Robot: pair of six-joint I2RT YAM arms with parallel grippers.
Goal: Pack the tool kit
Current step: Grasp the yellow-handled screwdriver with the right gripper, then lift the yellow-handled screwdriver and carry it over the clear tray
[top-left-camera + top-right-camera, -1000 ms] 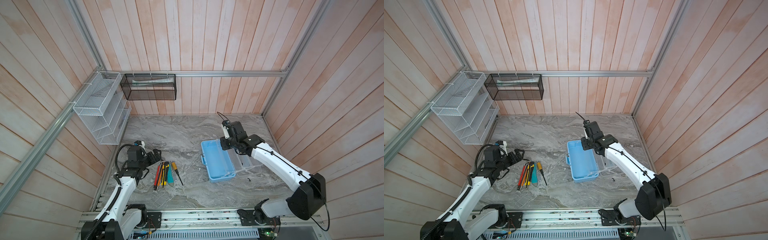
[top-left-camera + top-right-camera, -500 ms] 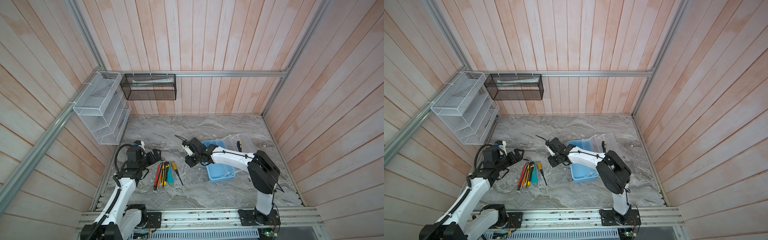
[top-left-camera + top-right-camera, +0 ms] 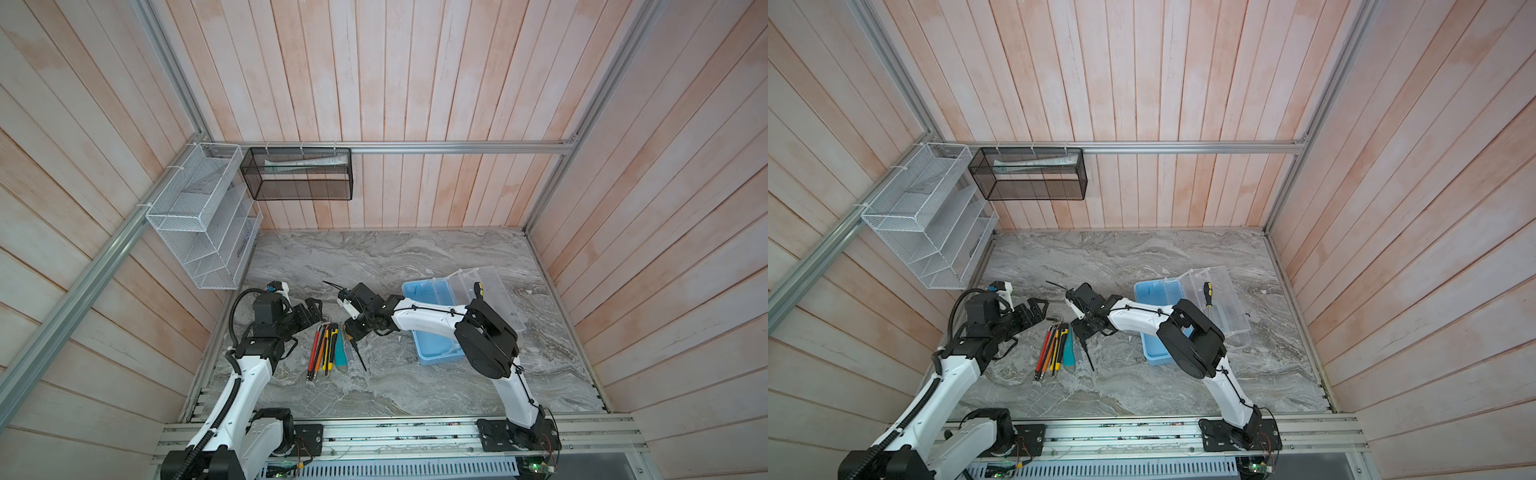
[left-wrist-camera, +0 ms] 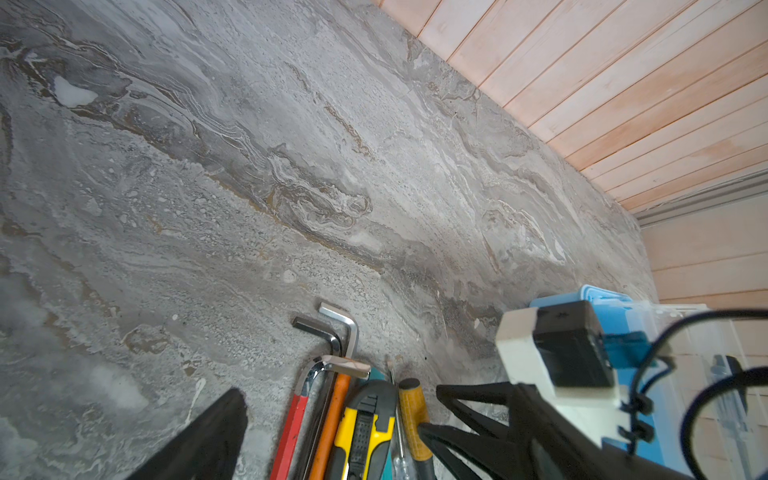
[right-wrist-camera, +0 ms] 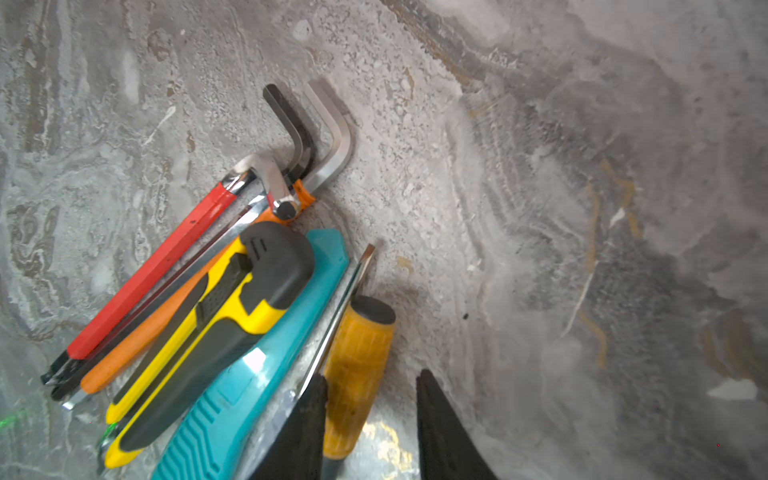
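My right gripper [image 5: 372, 376]: it is down at the right end of the tool row, low over the table [image 3: 374, 257]. Its jaws are partly open.
What it is around: the orange screwdriver [image 5: 357, 353]. One finger is right up against the handle. The other finger has a small gap.
My left gripper [image 3: 316, 311]: wide open and holding nothing, near the top of the tool row.
Tool row: hex keys [image 5: 324, 137], a yellow knife [image 5: 232, 316], a teal knife [image 5: 257, 374] and a thin screwdriver [image 5: 357, 274] lie side by side, touching.
Blue box [image 3: 436, 353]: open, on the table, right of the row. My right arm reaches over it.
Clear part [image 3: 494, 291]: it is beside the box. A yellow and black screwdriver [image 3: 478, 289] lies in it.
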